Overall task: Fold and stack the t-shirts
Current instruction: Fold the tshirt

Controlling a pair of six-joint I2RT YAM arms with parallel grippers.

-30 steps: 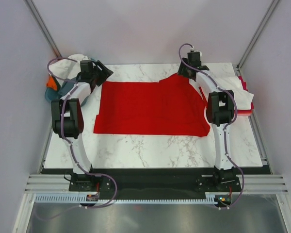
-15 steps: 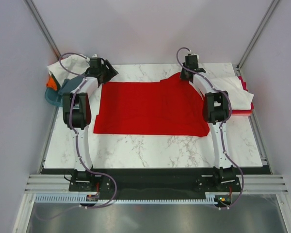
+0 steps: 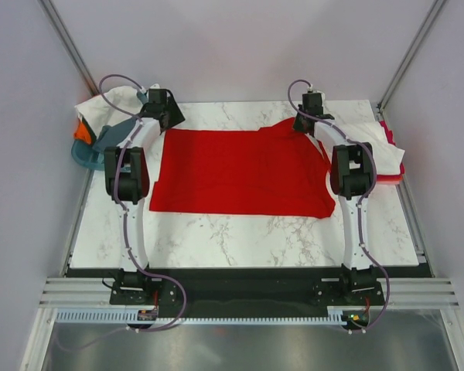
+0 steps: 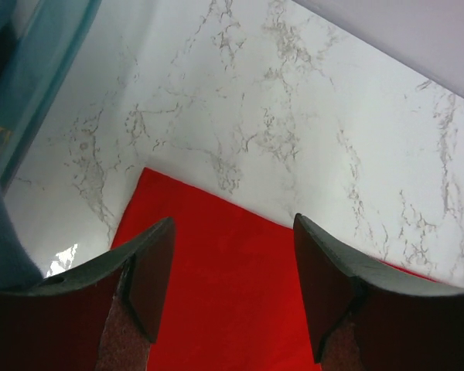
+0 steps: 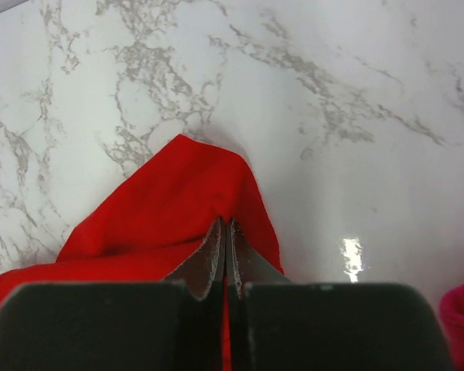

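The red t-shirt (image 3: 240, 171) lay spread flat across the middle of the marble table (image 3: 240, 236), its long side running left to right. Its far right corner was bunched up into a peak. There we saw the right gripper (image 5: 226, 232) closed tight on that fold, with red cloth pinched between its 2 fingers. At the shirt's far left corner, the left gripper (image 4: 232, 239) hung with its jaws standing wide apart. Both fingers (image 4: 147, 278) were over the red cloth just inside the corner, and we could not tell whether their tips touched the fabric. At the table's right edge, just beside the right arm, a white tee (image 3: 375, 147) lay on top of a pink-red one (image 3: 392, 176). At the far left, beside the left arm, a teal basket (image 3: 85, 154) held a bit of orange cloth (image 3: 80, 131), and white cloth (image 3: 100, 104) was draped behind it.
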